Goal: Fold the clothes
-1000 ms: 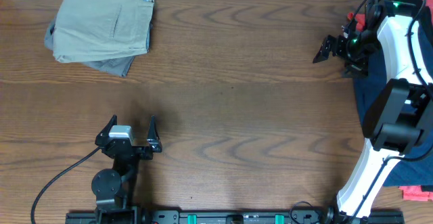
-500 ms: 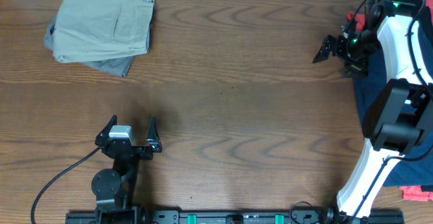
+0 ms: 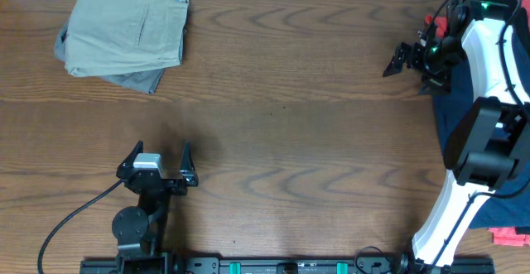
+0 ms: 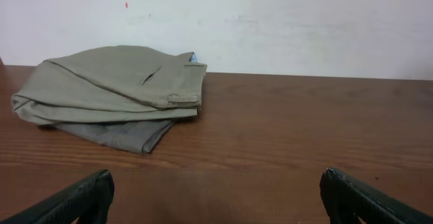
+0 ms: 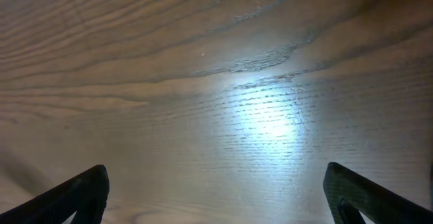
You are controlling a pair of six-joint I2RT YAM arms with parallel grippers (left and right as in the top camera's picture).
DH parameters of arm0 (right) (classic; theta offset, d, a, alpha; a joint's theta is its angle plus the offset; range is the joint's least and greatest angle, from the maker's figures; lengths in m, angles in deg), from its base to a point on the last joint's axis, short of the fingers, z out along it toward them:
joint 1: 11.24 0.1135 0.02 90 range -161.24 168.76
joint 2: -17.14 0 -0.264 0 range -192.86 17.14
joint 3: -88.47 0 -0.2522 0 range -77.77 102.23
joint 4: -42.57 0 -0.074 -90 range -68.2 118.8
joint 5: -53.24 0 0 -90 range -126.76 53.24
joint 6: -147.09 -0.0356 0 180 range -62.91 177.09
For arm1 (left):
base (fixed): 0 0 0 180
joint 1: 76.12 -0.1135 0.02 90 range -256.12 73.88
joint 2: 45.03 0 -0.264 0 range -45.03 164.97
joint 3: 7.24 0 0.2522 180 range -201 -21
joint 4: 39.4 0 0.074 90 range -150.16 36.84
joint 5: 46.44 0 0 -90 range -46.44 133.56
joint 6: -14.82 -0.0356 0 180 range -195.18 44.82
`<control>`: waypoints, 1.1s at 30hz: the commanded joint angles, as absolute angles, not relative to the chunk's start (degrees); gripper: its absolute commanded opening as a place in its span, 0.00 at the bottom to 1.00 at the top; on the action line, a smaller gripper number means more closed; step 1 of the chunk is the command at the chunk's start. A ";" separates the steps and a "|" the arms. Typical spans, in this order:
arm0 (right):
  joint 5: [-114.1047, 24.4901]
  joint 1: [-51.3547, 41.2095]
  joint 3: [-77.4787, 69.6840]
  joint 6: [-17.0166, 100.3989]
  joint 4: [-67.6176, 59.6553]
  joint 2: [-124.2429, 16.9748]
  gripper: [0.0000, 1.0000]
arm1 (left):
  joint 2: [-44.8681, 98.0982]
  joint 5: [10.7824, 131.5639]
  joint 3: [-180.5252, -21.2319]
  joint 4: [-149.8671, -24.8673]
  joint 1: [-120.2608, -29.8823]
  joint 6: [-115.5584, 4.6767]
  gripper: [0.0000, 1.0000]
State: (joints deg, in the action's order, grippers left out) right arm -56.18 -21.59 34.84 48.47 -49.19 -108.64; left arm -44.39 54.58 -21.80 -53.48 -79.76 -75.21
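Overhead shot is evenly lit and sharp, only soft shadows. My right wrist cam catches a big white glare patch on the table (image 5: 270,116) right of centre, and the corners go dim. Left wrist view is bright, but my fingertips (image 4: 74,200) along the bottom edge look blurry.

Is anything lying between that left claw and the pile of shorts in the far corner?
Nothing visible. Only bare table lies between the open left gripper and the folded khaki shorts, which rest on a grey pair.
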 commanded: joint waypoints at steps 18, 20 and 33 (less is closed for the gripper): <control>-38.35 1.78 34.41 50.98 -46.22 -66.41 0.99 | -44.43 54.82 -21.23 -56.12 -79.54 -75.58 0.98; -33.87 5.50 32.57 50.96 -44.78 -62.98 0.99 | -44.43 54.82 -21.23 -56.12 -79.54 -75.58 0.98; -41.41 -1.26 -12.35 48.40 -18.85 -30.19 0.99 | -44.43 54.82 -21.23 -56.12 -79.54 -75.58 0.98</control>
